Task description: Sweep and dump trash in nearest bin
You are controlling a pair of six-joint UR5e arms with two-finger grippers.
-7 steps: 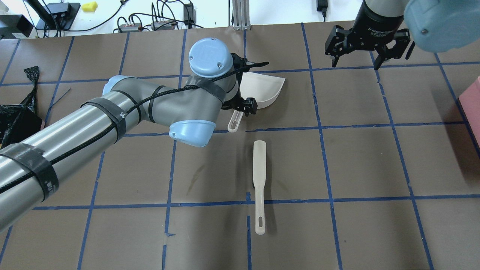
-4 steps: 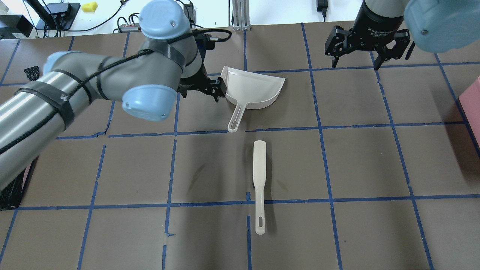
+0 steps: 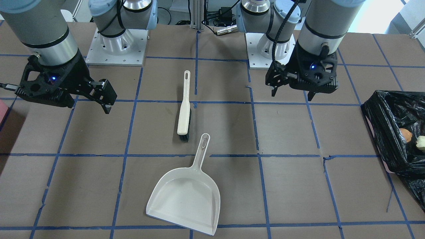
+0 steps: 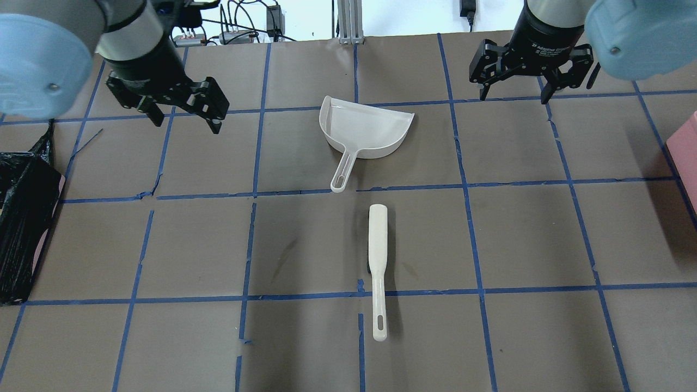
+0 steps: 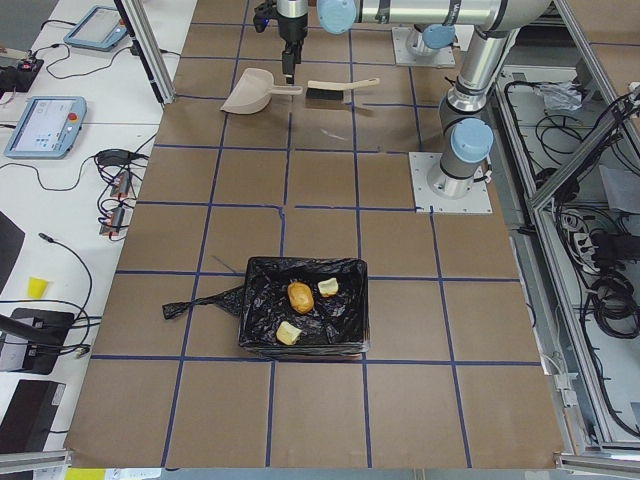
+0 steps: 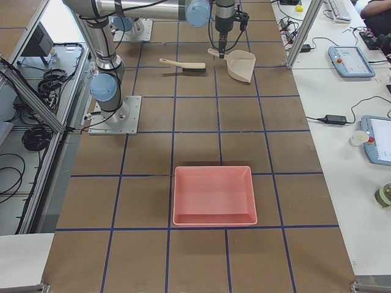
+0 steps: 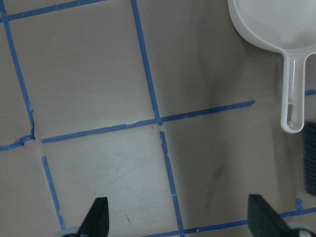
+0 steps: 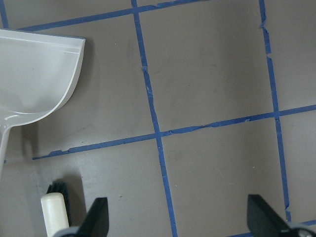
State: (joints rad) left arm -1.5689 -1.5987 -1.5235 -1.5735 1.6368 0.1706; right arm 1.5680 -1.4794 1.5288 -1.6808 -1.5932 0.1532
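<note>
The trash lies inside the bin (image 5: pixel 258 300), a container lined with a black bag at the table's left end: a tan oval (image 5: pixel 301 296), a pale chunk (image 5: pixel 328 287) and a crusty lump (image 5: pixel 289 333). Two pieces (image 3: pixel 405 135) also show in the front view, in the bin (image 3: pixel 382 126). A pale dustpan (image 4: pixel 370 130) lies empty on the table, with a white brush (image 4: pixel 377 256) nearer the robot. My left gripper (image 4: pixel 186 122) hangs open, left of the pan. Far right of the pan, my right gripper (image 4: pixel 513 98) is open too. Both are empty.
A pink tray (image 6: pixel 214 195) sits at the table's right end; its edge (image 4: pixel 687 158) shows in the overhead view. The brown table is crossed by blue tape lines. Cables and tablets lie on the side benches beyond the table.
My left arm has swung left, away from the dustpan's handle, to hang over bare table. The dustpan and brush stay where they were. The right gripper has barely moved.
</note>
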